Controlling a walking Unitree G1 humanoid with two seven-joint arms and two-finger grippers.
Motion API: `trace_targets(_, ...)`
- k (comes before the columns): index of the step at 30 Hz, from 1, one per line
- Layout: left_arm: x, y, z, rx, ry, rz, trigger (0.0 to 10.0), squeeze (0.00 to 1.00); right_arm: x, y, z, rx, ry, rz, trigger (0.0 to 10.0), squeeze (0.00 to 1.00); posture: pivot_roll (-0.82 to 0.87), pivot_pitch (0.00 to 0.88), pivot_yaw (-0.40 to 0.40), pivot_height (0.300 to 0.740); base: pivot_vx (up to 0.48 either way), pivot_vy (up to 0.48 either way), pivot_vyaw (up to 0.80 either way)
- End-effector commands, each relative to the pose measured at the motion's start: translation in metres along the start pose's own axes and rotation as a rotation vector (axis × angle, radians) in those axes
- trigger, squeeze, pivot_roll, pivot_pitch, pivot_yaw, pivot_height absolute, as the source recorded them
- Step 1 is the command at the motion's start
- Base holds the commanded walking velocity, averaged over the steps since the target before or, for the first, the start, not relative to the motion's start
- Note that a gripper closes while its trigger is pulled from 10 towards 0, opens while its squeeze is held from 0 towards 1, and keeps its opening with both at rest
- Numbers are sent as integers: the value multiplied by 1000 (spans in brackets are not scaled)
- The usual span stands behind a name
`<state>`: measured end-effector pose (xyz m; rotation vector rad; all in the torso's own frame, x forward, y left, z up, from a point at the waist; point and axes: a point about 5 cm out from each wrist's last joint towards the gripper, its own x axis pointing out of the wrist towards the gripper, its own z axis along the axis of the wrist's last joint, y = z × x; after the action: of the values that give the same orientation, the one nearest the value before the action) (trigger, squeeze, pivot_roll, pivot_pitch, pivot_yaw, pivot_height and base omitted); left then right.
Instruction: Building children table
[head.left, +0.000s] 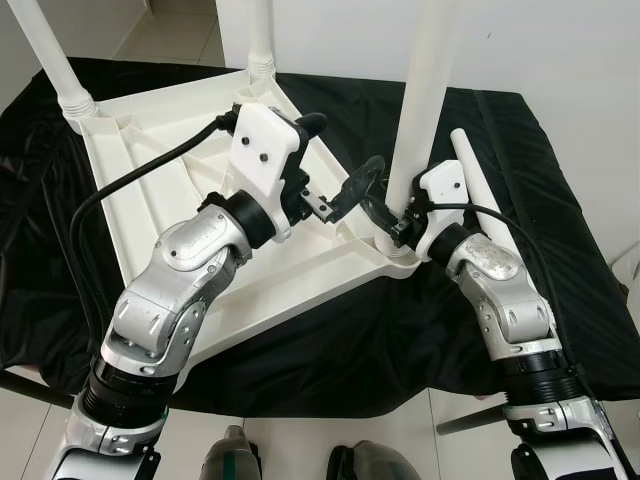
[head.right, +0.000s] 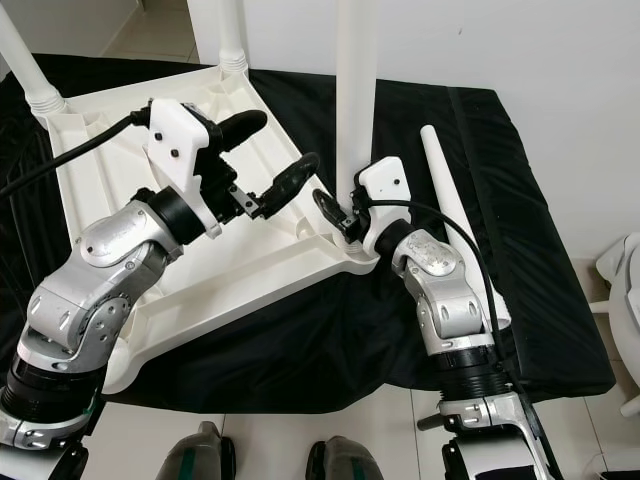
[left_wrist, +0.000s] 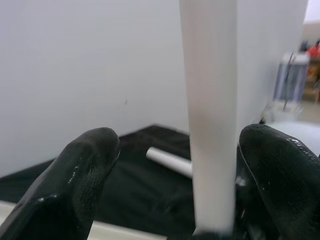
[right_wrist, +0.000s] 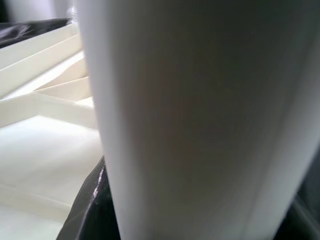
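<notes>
Table leg (head.left: 425, 90) stands vertical, clamped at its base by right gripper (head.left: 385, 215); left gripper (head.left: 345, 180), fingers apart, at its 9 o'clock.

The upturned white children's table (head.left: 200, 230) and its upright round leg (head.left: 425, 90) look like smooth, matt plastic. Crumpled black cloth (head.left: 560, 200) lies beneath. The left claw's fingers (left_wrist: 75, 190) are glossy black.

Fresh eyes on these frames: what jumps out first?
A white tabletop lies upside down on a black cloth, two white legs already standing at its far corners. At the near corner the right gripper is closed around the base of a third upright leg, while the left gripper stands open beside it. A fourth leg lies loose on the cloth to the robot's right.
</notes>
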<state>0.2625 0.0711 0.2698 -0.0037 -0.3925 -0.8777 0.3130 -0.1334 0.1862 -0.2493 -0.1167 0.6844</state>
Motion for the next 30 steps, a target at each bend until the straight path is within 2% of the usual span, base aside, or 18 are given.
trace_targets(1,3,-4,9,-20,-33,-43,10000,0,2,1,4,-39,-2,34,10000,0,51,31,-41,740,0,0,0)
trace_targets(4,6,-7,9,-34,-34,-66,10000,0,4,3,5,-53,-4,63,10000,0,52,31,-44,740,0,0,0)
trace_targets(6,10,-11,8,-72,-26,-86,10000,0,5,5,6,-58,-6,88,10000,0,54,31,-43,740,0,0,0)
trace_targets(9,15,-21,5,-119,-28,-128,10000,0,7,7,6,-68,-6,105,10000,0,54,31,-43,740,0,0,0)
trace_targets(14,20,-30,-1,-152,-4,-162,10000,0,9,13,6,-76,-12,146,10000,0,57,28,-43,740,0,0,0)
trace_targets(20,26,-33,-1,-182,-1,-177,10000,0,9,19,5,-89,-8,203,10000,0,56,20,-45,740,0,0,0)
trace_targets(30,32,-27,2,-197,-7,-165,10000,0,9,22,-1,-105,7,206,10000,0,42,1,-35,740,0,0,0)
